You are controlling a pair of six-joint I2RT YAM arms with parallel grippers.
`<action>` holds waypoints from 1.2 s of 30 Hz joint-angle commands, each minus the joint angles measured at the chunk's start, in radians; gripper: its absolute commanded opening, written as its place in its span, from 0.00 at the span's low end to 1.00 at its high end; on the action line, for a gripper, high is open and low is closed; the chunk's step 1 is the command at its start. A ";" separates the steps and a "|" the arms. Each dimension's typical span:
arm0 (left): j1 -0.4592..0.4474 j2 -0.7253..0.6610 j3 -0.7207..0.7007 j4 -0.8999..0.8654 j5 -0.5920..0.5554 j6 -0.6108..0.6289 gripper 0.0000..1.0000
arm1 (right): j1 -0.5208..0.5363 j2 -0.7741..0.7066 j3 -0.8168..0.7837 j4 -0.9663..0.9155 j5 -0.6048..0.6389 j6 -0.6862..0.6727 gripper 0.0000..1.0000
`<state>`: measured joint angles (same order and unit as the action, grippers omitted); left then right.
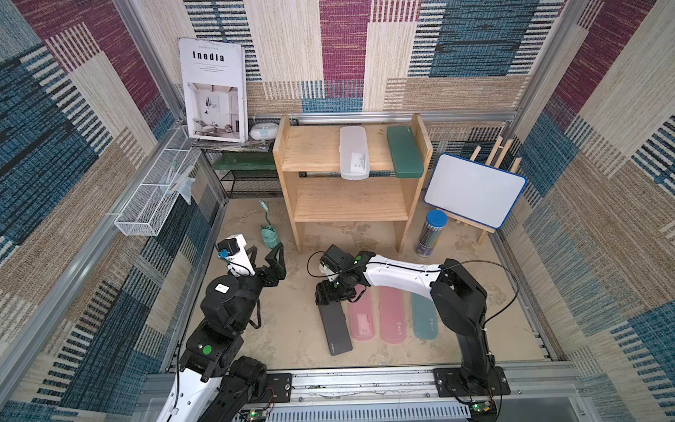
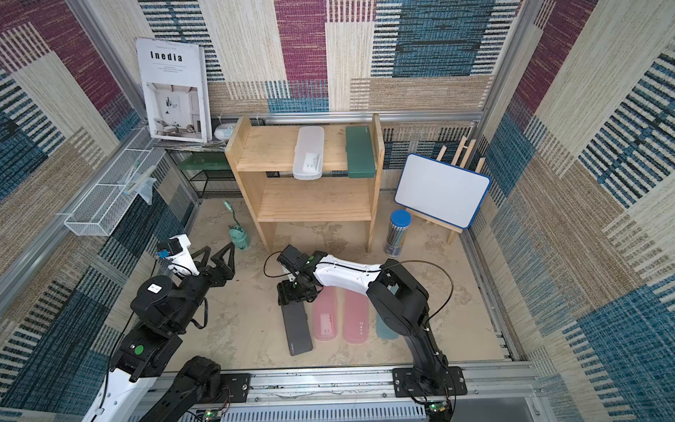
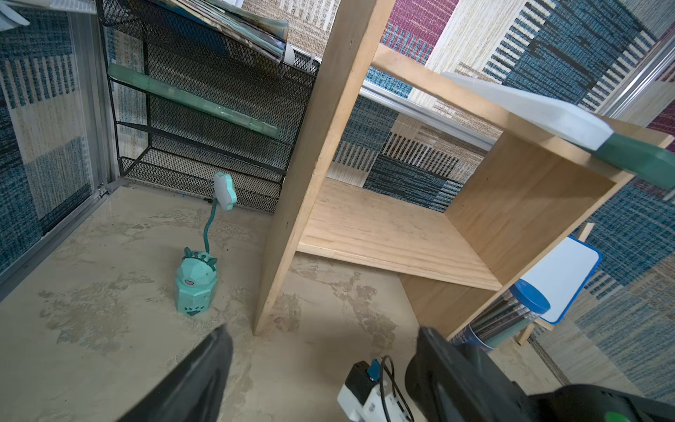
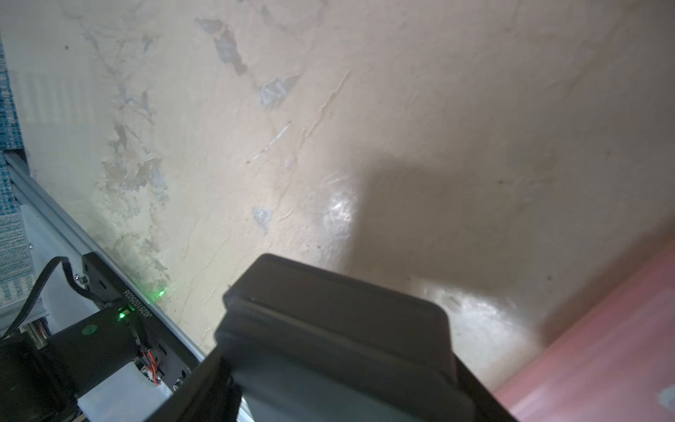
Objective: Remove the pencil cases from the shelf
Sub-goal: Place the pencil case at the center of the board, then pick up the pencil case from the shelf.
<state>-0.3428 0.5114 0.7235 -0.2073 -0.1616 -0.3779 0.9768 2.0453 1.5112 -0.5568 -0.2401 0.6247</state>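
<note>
the shelf (image 1: 350,204) stands at 12 o'clock on the table (image 1: 285,329). two pencil cases lie on its top tier: the frosted white case (image 1: 353,153) near the middle, its near end hanging over the front edge, and the dark green case (image 1: 404,151) at its 3 o'clock, just beside the side plank. four more lie side by side on the table toward 6 o'clock, their long axes running roughly 12 to 6: the dark grey case (image 1: 336,329), then toward 3 o'clock the pink case (image 1: 361,321), the second pink case (image 1: 391,314) and the teal case (image 1: 425,321), the last partly hidden under the right arm. the right gripper (image 1: 330,294) sits over the 12 o'clock end of the dark grey case. in the right wrist view that case (image 4: 328,329) fills the space between the jaws with no gap showing, so they look clamped on it. the left gripper (image 1: 263,257) hangs at about 8 o'clock, jaws spread wide and empty, with a small teal lamp (image 1: 270,237) just beyond it toward 12 o'clock.
</note>
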 commanded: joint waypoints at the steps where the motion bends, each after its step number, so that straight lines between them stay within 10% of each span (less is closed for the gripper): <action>1: 0.000 0.004 -0.004 -0.003 0.007 -0.004 0.83 | -0.016 0.027 0.021 0.002 0.047 -0.023 0.70; 9: 0.000 0.008 -0.003 -0.010 0.002 -0.005 0.83 | -0.049 0.024 0.069 -0.023 0.087 -0.041 0.99; 21: -0.001 0.114 0.101 -0.085 0.066 -0.118 0.84 | -0.052 -0.308 -0.085 0.036 0.197 -0.094 0.97; 29: -0.003 0.370 0.200 0.323 0.423 -0.525 0.85 | -0.059 -0.670 -0.334 0.085 0.587 -0.130 1.00; 36: -0.062 0.607 0.426 0.444 0.467 -0.593 0.86 | -0.122 -0.790 -0.349 0.061 0.660 -0.165 1.00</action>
<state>-0.3931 1.0676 1.0985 0.1173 0.2565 -0.8982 0.8726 1.2758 1.1652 -0.5022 0.3546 0.4816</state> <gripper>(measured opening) 0.860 0.996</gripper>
